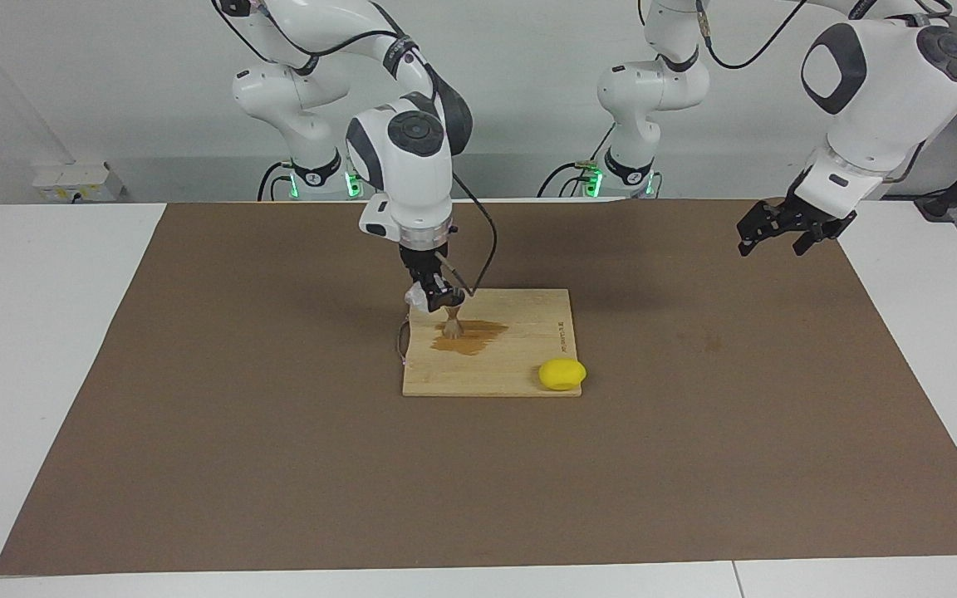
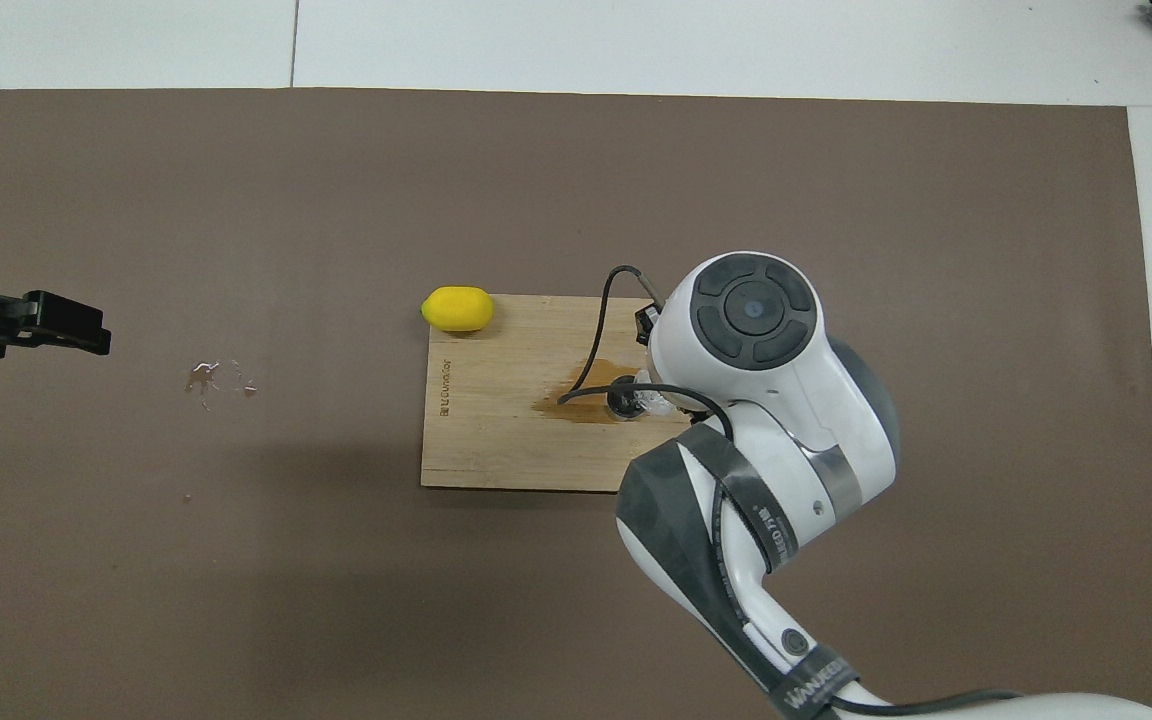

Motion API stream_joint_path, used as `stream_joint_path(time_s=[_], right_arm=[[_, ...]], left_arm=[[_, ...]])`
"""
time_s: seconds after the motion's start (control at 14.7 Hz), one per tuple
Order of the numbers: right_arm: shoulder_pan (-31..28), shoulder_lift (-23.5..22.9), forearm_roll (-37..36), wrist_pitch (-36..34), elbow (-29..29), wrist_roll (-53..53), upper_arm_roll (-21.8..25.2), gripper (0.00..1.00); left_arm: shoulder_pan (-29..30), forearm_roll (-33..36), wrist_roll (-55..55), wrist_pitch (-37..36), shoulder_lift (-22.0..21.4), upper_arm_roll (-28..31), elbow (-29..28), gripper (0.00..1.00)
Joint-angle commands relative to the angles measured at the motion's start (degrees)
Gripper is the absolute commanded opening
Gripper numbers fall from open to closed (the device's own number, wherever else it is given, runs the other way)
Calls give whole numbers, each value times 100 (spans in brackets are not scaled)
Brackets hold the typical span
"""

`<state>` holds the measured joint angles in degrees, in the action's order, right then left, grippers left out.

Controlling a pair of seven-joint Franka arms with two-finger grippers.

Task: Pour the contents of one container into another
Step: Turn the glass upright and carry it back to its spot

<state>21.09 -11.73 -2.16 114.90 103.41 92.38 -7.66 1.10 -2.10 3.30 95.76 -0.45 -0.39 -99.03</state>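
A small silvery jigger stands upright on a wooden board, in a wet brown stain. My right gripper hangs just above it, shut on the clear glass tumbler, which is tilted toward the jigger's mouth. In the overhead view the jigger and the glass peek out beside the right arm's wrist. My left gripper waits open and empty in the air over the mat at the left arm's end of the table.
A yellow lemon lies at the board's corner farthest from the robots, toward the left arm's end. A brown mat covers the table. Small spilled drops lie on the mat near the left gripper.
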Motion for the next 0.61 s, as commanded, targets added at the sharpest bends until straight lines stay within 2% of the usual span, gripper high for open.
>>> stream_joint_path(time_s=[0.0,0.2,0.55], right_arm=[[-201,-31,425,85,-14,-35,-43,9],[-482,-31,1146,226,74,-141,-43,9],[-1255,13,2525,244,416,-930,-43,9]], left_arm=[[-22,122,-66,-137,54,21,139,100],[-22,122,-66,-145,45,21,139,100],[-22,122,-66,-137,45,21,139,100]])
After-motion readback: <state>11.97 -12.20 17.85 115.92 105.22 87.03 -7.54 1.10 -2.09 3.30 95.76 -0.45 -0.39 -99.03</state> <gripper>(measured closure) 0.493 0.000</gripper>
